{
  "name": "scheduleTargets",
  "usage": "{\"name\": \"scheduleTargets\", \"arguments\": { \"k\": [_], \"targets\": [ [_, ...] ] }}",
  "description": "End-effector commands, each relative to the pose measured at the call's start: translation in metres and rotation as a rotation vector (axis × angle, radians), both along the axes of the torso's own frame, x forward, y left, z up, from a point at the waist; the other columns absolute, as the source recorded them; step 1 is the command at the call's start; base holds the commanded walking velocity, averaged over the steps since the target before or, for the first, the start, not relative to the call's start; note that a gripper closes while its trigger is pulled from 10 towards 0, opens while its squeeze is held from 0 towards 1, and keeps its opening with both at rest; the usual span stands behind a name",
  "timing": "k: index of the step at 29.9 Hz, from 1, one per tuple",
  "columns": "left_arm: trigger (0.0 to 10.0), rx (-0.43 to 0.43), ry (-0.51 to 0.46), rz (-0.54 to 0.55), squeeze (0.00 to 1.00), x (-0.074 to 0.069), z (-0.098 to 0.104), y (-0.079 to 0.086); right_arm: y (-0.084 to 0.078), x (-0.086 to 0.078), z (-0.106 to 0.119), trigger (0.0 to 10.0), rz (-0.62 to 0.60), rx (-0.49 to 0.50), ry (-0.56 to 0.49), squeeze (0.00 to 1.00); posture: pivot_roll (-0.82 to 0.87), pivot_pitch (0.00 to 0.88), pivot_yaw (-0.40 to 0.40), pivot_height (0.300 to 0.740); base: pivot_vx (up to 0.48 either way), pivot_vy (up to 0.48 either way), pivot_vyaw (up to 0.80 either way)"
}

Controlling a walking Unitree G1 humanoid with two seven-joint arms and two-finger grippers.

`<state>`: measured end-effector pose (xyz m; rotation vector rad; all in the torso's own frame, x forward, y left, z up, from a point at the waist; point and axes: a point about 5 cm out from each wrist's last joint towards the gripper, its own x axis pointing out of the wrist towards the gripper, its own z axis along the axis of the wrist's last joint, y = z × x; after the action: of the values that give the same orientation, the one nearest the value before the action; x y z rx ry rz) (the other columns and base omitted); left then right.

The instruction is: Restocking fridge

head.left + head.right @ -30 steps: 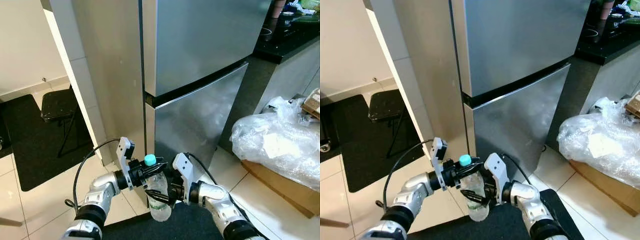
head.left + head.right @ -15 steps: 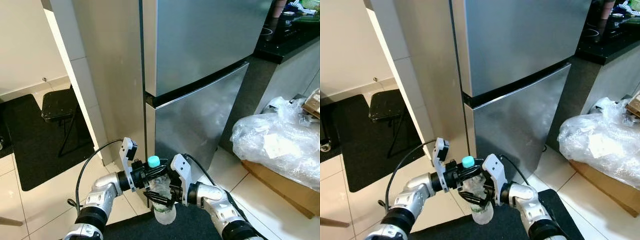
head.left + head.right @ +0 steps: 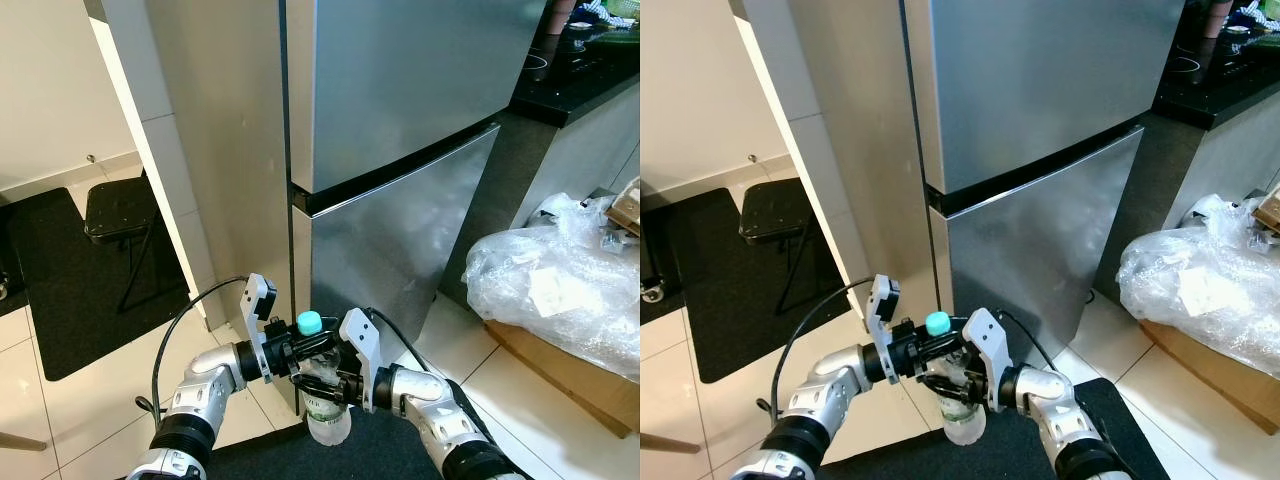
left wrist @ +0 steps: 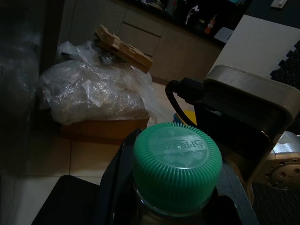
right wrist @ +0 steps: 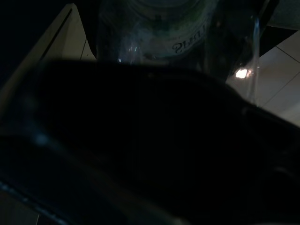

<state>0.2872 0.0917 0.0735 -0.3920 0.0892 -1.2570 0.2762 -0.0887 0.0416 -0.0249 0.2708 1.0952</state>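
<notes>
I have both grippers clamped on the bottle point(image 3: 322, 392) low in the frame's centre, before the closed fridge point(image 3: 400, 150). The left gripper point(image 3: 297, 345) grips its neck under the green cap point(image 4: 177, 165); the right gripper point(image 3: 325, 388) squeezes the clear body (label partly readable). A plastic-wrapped bundle point(image 3: 560, 285) sits at right.

Clear bottle point(image 3: 325, 412) with teal-green cap point(image 3: 308, 322), brushed silver fridge point(image 3: 400, 130), black mat point(image 3: 60, 270), glossy white floor tiles point(image 3: 90, 420).

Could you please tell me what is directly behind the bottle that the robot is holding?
Behind the bottle, gripped by the left pincer and right pincer, stands the closed steel fridge. Its doors hide whatever is inside.
</notes>
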Motion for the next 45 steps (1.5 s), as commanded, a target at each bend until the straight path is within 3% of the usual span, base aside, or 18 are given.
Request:
{"name": "scheduleTargets", "arguments": {
  "k": [1,3,4,9,21,23,26,29,31,32,33,34,35,36,38,39,40,45],
  "targets": [
    [10.0,0.007,0.019,-0.025,0.00,-0.003,-0.003,-0.004,-0.005,0.006,0.004,10.0,-0.069,-0.001,-0.010,0.00,-0.02,0.000,0.022,0.740,0.000,0.000,0.00],
    [10.0,0.008,0.025,-0.017,0.00,-0.003,-0.004,-0.002,-0.005,0.006,0.004,10.0,-0.069,0.002,-0.010,0.00,-0.02,0.000,0.021,0.740,0.000,0.000,0.00],
    [10.0,0.007,0.039,-0.003,1.00,-0.001,-0.004,0.000,-0.006,0.006,0.004,10.0,-0.069,0.002,-0.009,0.00,-0.02,0.000,0.021,0.740,0.000,0.000,0.00],
    [10.0,0.011,0.054,0.025,1.00,0.001,-0.005,0.004,-0.007,0.005,0.003,10.0,-0.073,-0.004,-0.008,0.00,-0.02,0.000,0.022,0.740,0.000,0.000,0.00],
    [10.0,0.062,0.086,0.116,1.00,0.006,-0.011,0.036,-0.025,0.005,-0.006,10.0,-0.178,-0.021,0.013,0.00,-0.02,0.000,0.019,0.740,0.000,0.000,0.00],
    [10.0,0.059,0.093,0.150,1.00,0.007,-0.011,0.044,-0.037,0.004,-0.014,10.0,-0.256,-0.037,0.036,0.00,-0.02,0.000,0.020,0.740,0.000,0.000,0.00],
    [10.0,0.058,0.094,0.158,1.00,0.008,-0.011,0.047,-0.041,0.003,-0.016,10.0,-0.277,-0.041,0.042,0.00,-0.02,0.000,0.020,0.740,0.000,0.000,0.00],
    [10.0,0.064,0.093,0.183,1.00,0.008,-0.012,0.050,-0.057,0.001,-0.026,10.0,-0.383,-0.080,0.067,0.00,-0.02,0.000,0.022,0.740,0.000,0.000,0.00],
    [10.0,0.071,0.088,0.221,1.00,0.011,-0.011,0.053,-0.079,-0.004,-0.039,10.0,-0.525,-0.158,0.096,0.00,-0.03,0.000,0.024,0.740,0.000,0.000,0.00],
    [10.0,0.073,0.082,0.250,0.64,0.014,-0.010,0.053,-0.090,-0.008,-0.046,10.0,-0.596,-0.197,0.120,0.00,-0.03,0.000,0.025,0.740,0.000,0.000,0.00],
    [10.0,0.075,0.078,0.270,0.64,0.016,-0.009,0.054,-0.096,-0.011,-0.050,10.0,-0.639,-0.221,0.136,0.00,-0.03,0.000,0.025,0.740,0.000,0.000,0.00],
    [10.0,0.074,0.073,0.291,0.15,0.018,-0.008,0.054,-0.102,-0.014,-0.053,10.0,-0.677,-0.246,0.146,0.00,-0.03,0.000,0.027,0.740,0.000,0.000,0.00],
    [10.0,0.074,0.073,0.291,0.15,0.018,-0.008,0.054,-0.102,-0.014,-0.053,10.0,-0.677,-0.246,0.146,0.00,-0.03,0.000,0.027,0.740,0.000,0.000,0.00],
    [10.0,0.073,0.069,0.305,0.00,0.019,-0.007,0.054,-0.106,-0.015,-0.055,10.0,-0.700,-0.262,0.151,0.00,-0.03,0.000,0.027,0.740,0.000,0.000,0.00],
    [10.0,0.068,0.062,0.324,0.00,0.021,-0.006,0.054,-0.110,-0.019,-0.058,10.0,-0.728,-0.268,0.165,0.00,-0.03,0.000,0.030,0.740,0.000,0.000,0.00],
    [10.0,0.042,0.004,0.419,0.00,0.032,0.007,0.053,-0.125,-0.038,-0.074,10.0,-0.826,-0.294,0.246,0.00,-0.04,0.000,0.039,0.740,0.000,0.000,0.00],
    [10.0,0.031,-0.014,0.448,0.00,0.035,0.011,0.052,-0.128,-0.045,-0.079,10.0,-0.855,-0.303,0.269,0.00,-0.04,0.000,0.039,0.740,0.000,0.000,0.00],
    [10.0,0.020,-0.086,0.502,0.00,0.047,0.029,0.052,-0.139,-0.066,-0.092,10.0,-0.951,-0.337,0.324,0.00,-0.05,0.000,0.044,0.740,0.000,0.000,0.00]
  ]
}}
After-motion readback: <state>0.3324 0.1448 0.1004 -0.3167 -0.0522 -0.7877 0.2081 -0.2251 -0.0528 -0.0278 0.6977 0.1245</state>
